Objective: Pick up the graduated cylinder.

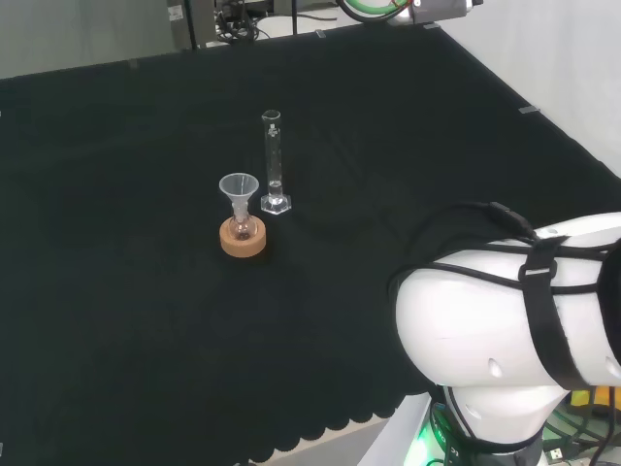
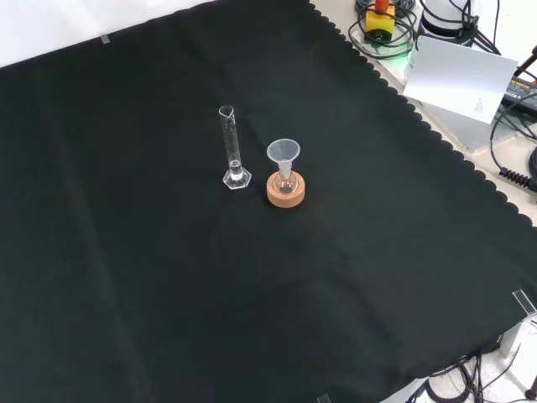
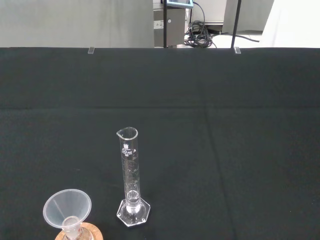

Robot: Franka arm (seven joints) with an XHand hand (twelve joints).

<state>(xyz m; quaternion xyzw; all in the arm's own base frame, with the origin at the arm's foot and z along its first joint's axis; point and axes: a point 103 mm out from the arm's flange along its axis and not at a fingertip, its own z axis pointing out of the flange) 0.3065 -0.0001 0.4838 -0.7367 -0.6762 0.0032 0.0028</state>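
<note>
Noting the hand first: open or closed, cannot tell. Arm (image 1: 505,330): big white link with black straps and cable across it, at the head view's lower right, well apart from the glassware. Cylinder (image 1: 272,160) stands upright on the black cloth (image 1: 146,320), near the middle of the bench, untouched, a flask and funnel close by it. Clear glass, tall and narrow, on a flat six-sided foot; pouring lip at the rim; printed scale down the tube, plain in the wrist view (image 3: 130,175). Whether there is any liquid inside, cannot tell. Just beside it, not touching: a cork ring (image 1: 243,240) carrying a small round flask (image 1: 242,228), with a clear funnel (image 1: 239,186) seated in the flask's neck, mouth up. Funnel rim reaches about half the cylinder's height. Head view: cylinder sits to the right of the ring and a little farther off. Front view: cylinder (image 2: 232,151) is left of the funnel (image 2: 284,151) and ring (image 2: 285,193), the two feet nearly level, a narrow strip of cloth between them. Wrist view: funnel (image 3: 67,207) and the ring's top edge (image 3: 80,232) lie close to the cylinder's foot, at one side. Cloth lies flat with faint creases and has a scalloped edge. Beyond that edge in the front view: a white sheet (image 2: 460,80), coiled dark cables (image 2: 512,134), a yellow object (image 2: 379,17). Past the cloth's far edge in the wrist view: grey wall, more cables.
</note>
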